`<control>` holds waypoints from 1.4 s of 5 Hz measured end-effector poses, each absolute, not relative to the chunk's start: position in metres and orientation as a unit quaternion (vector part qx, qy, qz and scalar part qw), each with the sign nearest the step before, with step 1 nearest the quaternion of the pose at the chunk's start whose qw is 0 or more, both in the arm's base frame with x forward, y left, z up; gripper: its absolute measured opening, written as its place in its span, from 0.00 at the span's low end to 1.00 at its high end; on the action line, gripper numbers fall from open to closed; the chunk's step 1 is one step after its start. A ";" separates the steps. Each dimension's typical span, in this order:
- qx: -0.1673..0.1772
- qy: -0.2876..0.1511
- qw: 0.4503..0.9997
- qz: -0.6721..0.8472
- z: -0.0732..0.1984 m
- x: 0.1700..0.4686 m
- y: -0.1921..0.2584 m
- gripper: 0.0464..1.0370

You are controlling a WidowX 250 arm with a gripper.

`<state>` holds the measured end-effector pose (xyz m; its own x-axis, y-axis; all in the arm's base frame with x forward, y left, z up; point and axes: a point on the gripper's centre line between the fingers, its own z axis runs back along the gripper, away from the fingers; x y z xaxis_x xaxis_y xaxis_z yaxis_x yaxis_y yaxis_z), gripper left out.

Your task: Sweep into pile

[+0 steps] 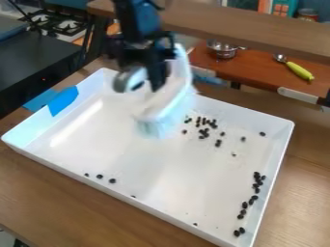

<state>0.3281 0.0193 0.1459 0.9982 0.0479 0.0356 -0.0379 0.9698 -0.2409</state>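
The black gripper (147,75) hangs over the back part of the white tray (84,130), beside a blurred white brush (169,103) with pale bluish bristles. How its fingers stand around the brush cannot be made out. Dark beans (205,131) lie scattered just right of the bristles, in the tray's back middle. More beans (256,181) form a loose line along the right wall down to the front right corner. A few others (100,176) lie near the front left wall.
Blue tape (62,100) is stuck on the tray's back left wall. Behind the tray, a reddish-brown shelf holds a metal pot (223,49) and a spoon with a yellow-green handle (300,71). A black surface (38,62) stands at the left, near a stove (59,21).
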 end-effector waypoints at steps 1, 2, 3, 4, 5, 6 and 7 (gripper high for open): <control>-0.102 -0.033 0.994 0.019 0.134 0.319 0.063 0.44; -0.081 -0.038 0.996 0.016 0.113 0.304 0.097 0.44; -0.057 -0.052 0.997 0.010 0.095 0.290 0.126 0.44; -0.043 -0.056 0.997 -0.004 0.081 0.280 0.136 0.44; -0.035 -0.057 0.998 -0.014 0.073 0.274 0.135 0.44; -0.031 -0.049 0.998 -0.028 0.070 0.267 0.124 0.44; -0.038 -0.038 0.998 -0.038 0.069 0.265 0.098 0.44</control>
<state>0.2648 0.0982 0.0687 0.9942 -0.0733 0.0793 0.0792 0.9942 -0.0734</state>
